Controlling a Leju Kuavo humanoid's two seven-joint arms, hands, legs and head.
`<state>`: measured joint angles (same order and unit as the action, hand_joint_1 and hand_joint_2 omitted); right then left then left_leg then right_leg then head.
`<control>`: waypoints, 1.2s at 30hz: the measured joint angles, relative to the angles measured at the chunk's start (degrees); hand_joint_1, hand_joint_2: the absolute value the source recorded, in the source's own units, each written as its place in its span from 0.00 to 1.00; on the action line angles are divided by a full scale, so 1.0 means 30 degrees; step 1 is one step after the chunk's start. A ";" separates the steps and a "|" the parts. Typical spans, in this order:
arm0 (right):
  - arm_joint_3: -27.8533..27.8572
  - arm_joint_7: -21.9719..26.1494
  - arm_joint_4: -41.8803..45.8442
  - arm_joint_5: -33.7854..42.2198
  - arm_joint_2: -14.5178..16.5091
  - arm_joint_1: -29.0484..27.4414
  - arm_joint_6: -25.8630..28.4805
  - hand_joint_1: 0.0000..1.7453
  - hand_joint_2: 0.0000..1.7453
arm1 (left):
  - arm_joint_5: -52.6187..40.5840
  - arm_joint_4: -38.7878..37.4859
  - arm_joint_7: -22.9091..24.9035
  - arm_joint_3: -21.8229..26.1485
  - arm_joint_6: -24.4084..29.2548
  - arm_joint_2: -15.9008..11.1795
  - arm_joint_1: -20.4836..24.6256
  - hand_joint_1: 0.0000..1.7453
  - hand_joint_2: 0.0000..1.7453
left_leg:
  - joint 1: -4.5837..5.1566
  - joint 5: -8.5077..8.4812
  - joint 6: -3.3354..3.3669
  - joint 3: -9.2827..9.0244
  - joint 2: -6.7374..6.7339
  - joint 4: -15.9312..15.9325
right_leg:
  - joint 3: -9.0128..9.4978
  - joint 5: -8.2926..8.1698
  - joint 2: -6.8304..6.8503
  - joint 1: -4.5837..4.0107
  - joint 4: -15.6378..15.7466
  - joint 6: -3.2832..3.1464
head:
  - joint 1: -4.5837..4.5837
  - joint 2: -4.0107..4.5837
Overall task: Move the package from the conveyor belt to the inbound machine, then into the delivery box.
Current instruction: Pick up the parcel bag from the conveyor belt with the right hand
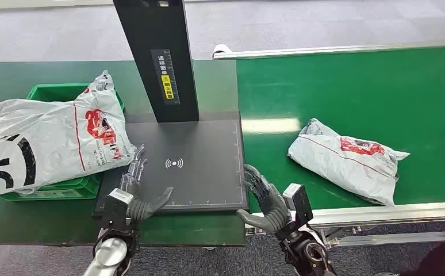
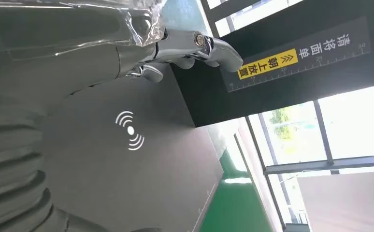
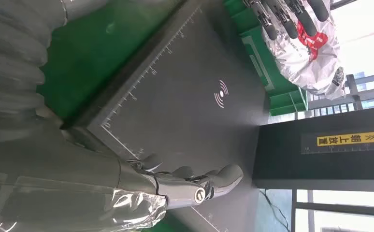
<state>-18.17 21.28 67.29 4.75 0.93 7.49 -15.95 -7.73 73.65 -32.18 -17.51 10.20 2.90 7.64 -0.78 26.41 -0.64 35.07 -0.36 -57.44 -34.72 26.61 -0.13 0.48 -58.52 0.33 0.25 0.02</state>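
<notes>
In the head view, the package (image 1: pixel 346 159) lies flat on the green conveyor belt (image 1: pixel 381 92), in the right half of the frame. Both hands hold nothing. The left hand (image 1: pixel 135 192) is at the lower left edge of the black inbound machine (image 1: pixel 197 172), fingers stretched and apart. The right hand (image 1: pixel 266 198) is at the lower right corner of the machine, fingers apart, well apart from the package. At the left, another bag (image 1: pixel 48 141) rests on the green delivery box (image 1: pixel 53 92)
</notes>
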 joint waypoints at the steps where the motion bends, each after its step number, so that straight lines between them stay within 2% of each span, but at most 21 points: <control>1: 0.0098 0.0053 0.0183 -0.0191 0.0018 -0.0125 0.0131 0.00 1.00 | -0.0044 0.0079 0.0048 0.0032 -0.0028 0.0009 -0.0038 0.00 1.00 | 0.0000 0.0000 0.0000 -0.0001 0.0003 0.0000 | 0.0003 0.0000 0.0001 0.0000 0.0000 0.0000 | -0.0001 0.0000; 8: 0.1099 0.0007 0.2302 -0.1723 0.0250 -0.0884 0.1720 0.00 1.00 | 0.0441 0.0955 0.0748 0.0214 -0.1054 0.0348 -0.0185 0.00 1.00 | 0.0001 -0.0003 0.0001 -0.0033 0.0000 -0.0002 | 0.0037 -0.0002 0.0004 0.0002 0.0000 0.0001 | 0.0000 0.0000; 12: 0.1715 -0.1227 0.2730 -0.3048 0.0074 -0.0366 0.4466 0.00 1.00 | 0.2445 0.1228 0.1326 0.0182 -0.1429 0.0619 -0.0135 0.00 1.00 | 0.0003 -0.0004 0.0002 -0.0038 0.0002 -0.0004 | 0.0041 -0.0004 0.0003 0.0007 0.0000 0.0002 | 0.0000 -0.0002; 16: 0.2439 -0.1370 0.2327 -0.3770 -0.0681 0.0875 0.6081 0.00 1.00 | 0.3361 0.1266 0.1692 0.0040 -0.0954 0.0718 -0.0027 0.00 1.00 | 0.0010 -0.0006 0.0005 -0.0044 0.0001 -0.0008 | 0.0047 -0.0008 0.0003 0.0013 0.0000 0.0005 | 0.0001 0.0000; 22: 0.3281 -0.0213 0.0401 -0.4598 -0.1711 0.2945 0.7931 0.00 1.00 | 0.3282 0.0837 0.1202 0.0015 -0.1597 0.0703 0.0922 0.00 1.00 | 0.0009 -0.0015 0.0010 -0.0051 0.0011 -0.0010 | 0.0054 -0.0013 0.0008 0.0013 -0.0002 0.0004 | -0.0009 -0.0002; 27: 0.4566 -0.0397 -0.2758 -0.6689 -0.3297 0.5369 0.8840 0.00 1.00 | 0.3035 0.0687 0.1495 0.0073 -0.2207 0.0696 0.1335 0.00 1.00 | 0.0025 -0.0018 0.0017 -0.0055 0.0016 -0.0016 | 0.0073 -0.0023 0.0016 0.0028 -0.0002 0.0016 | 0.0000 0.0000; 31: 0.5413 -0.0505 -0.3901 -0.8101 -0.4103 0.6133 0.9237 0.00 1.00 | 0.2355 0.1031 0.1759 0.0080 -0.2103 0.0698 0.1160 0.00 1.00 | 0.0027 -0.0015 0.0018 -0.0049 0.0056 -0.0020 | 0.0064 -0.0018 0.0040 0.0033 0.0001 0.0020 | -0.0002 -0.0004; 34: 0.5795 -0.1504 -0.4129 -1.0649 -0.4819 0.6095 0.9522 0.00 1.00 | 0.1551 0.1217 0.1790 0.0080 -0.2123 0.0761 0.1134 0.00 1.00 | 0.0026 -0.0010 0.0022 -0.0044 0.0069 -0.0018 | 0.0060 -0.0012 0.0046 0.0032 0.0003 0.0021 | -0.0006 -0.0002; 36: 0.5853 -0.3100 -0.4540 -1.3627 -0.5397 0.6098 0.9764 0.00 1.00 | 0.1195 0.1244 0.1854 0.0071 -0.2342 0.0821 0.1150 0.00 1.00 | 0.0026 -0.0005 0.0027 -0.0039 0.0060 -0.0015 | 0.0064 -0.0011 0.0046 0.0032 0.0003 0.0021 | -0.0004 0.0000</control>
<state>-0.61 11.98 53.67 -36.13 -15.26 25.79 13.34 -4.15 77.38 -26.62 -17.29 3.17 5.36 11.09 -0.70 26.40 -0.56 34.95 -0.18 -57.49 -34.53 26.58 0.01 0.57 -58.51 0.40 0.24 0.02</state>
